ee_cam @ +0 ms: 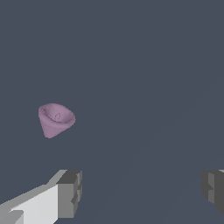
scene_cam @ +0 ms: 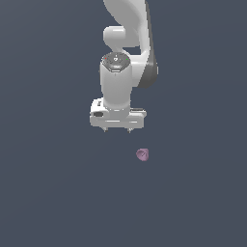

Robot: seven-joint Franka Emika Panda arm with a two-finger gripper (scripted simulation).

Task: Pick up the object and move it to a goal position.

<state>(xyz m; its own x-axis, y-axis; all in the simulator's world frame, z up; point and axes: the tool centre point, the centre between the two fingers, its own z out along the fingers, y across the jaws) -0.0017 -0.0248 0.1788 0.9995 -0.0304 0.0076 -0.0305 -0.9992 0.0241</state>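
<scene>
The object [scene_cam: 142,154] is a small mauve lumpy blob lying on the dark grey floor, a little toward the exterior view's right of and nearer the camera than my white gripper [scene_cam: 117,130]. In the wrist view the object [ee_cam: 55,119] looks like a small cone with a hollow top, lying apart from the fingers. My gripper [ee_cam: 141,192] is open, its two grey fingertips [ee_cam: 70,194] set wide apart with nothing between them. It hovers above the floor and touches nothing.
A flat dark blue-grey floor [scene_cam: 58,193] fills both views. The white arm [scene_cam: 128,29] rises behind the gripper toward the top of the exterior view.
</scene>
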